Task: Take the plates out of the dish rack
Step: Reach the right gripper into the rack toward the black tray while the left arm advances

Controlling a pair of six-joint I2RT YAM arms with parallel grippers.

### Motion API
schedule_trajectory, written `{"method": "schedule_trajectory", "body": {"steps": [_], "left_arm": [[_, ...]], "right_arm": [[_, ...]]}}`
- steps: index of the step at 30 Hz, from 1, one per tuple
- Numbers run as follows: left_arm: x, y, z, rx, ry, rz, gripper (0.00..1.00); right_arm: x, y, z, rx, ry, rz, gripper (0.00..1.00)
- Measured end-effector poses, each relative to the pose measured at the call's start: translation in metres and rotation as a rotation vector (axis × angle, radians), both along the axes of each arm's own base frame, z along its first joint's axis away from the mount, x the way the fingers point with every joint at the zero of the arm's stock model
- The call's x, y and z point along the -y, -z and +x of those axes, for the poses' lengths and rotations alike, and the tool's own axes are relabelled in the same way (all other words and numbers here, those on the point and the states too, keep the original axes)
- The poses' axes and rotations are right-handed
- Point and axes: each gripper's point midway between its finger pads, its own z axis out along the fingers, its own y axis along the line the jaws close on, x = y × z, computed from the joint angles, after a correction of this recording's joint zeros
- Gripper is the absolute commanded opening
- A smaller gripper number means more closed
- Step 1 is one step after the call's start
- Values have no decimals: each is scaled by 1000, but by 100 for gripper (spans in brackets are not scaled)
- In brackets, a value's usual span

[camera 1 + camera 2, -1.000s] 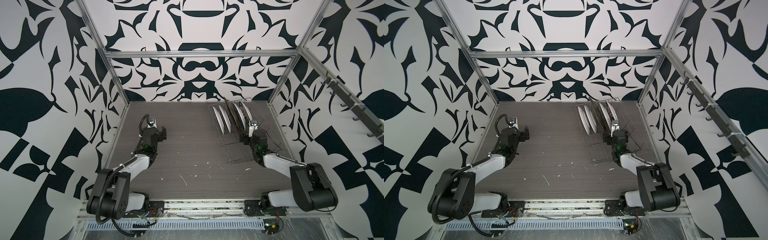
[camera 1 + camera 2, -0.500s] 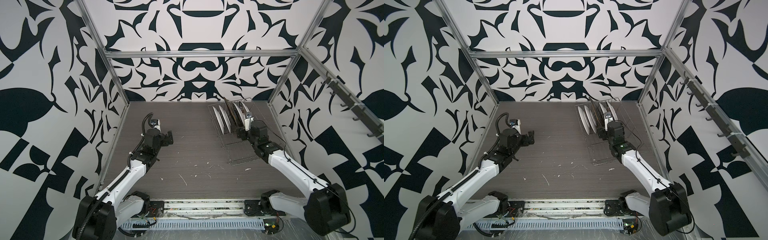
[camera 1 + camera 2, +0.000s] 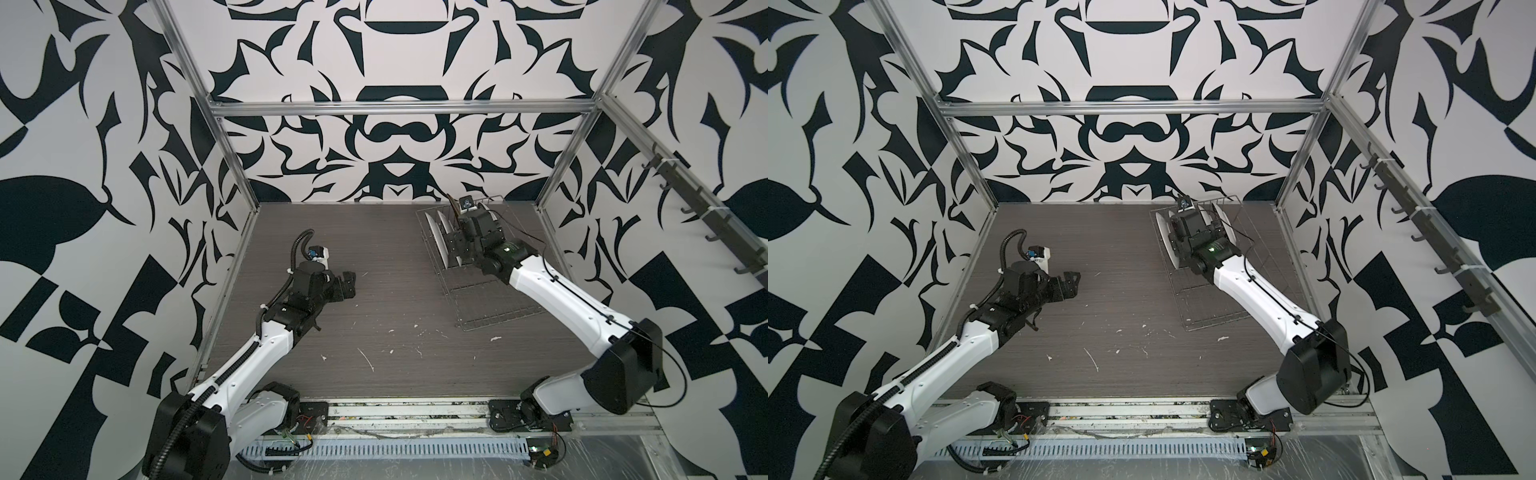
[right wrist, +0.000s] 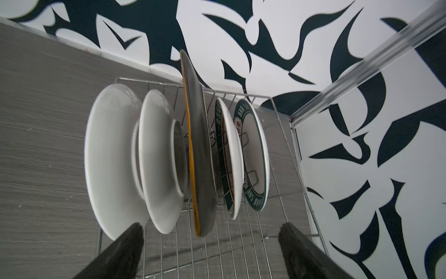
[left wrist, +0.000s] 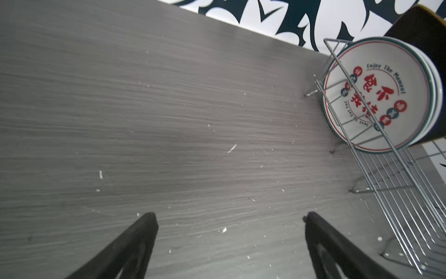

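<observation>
Right pincer (image 4: 212,228) is over the dish rack (image 4: 237,241), fingers spread wide, nothing between them. Just ahead of it five plates stand on edge in the prongs: a white plate (image 4: 108,157), a second white plate (image 4: 159,164), then the dark rounded-square plate (image 4: 201,157), yellow-edged, lined up with the gap. Past it come a teal-rimmed plate (image 4: 231,164) and a teal-lettered plate (image 4: 255,154). Left pincer (image 5: 230,215), fingers wide apart too and empty, hangs over bare grey tabletop (image 5: 144,108). The rack sits well off to its right, a red-lettered plate (image 5: 376,96) facing it.
</observation>
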Motion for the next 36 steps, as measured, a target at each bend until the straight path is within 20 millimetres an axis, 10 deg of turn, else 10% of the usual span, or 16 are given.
{"method": "schedule_trajectory", "body": {"steps": [36], "left_arm": [[16, -9, -11, -85, 57, -90, 100]], "right_arm": [[13, 49, 40, -199, 139, -206, 40]]}}
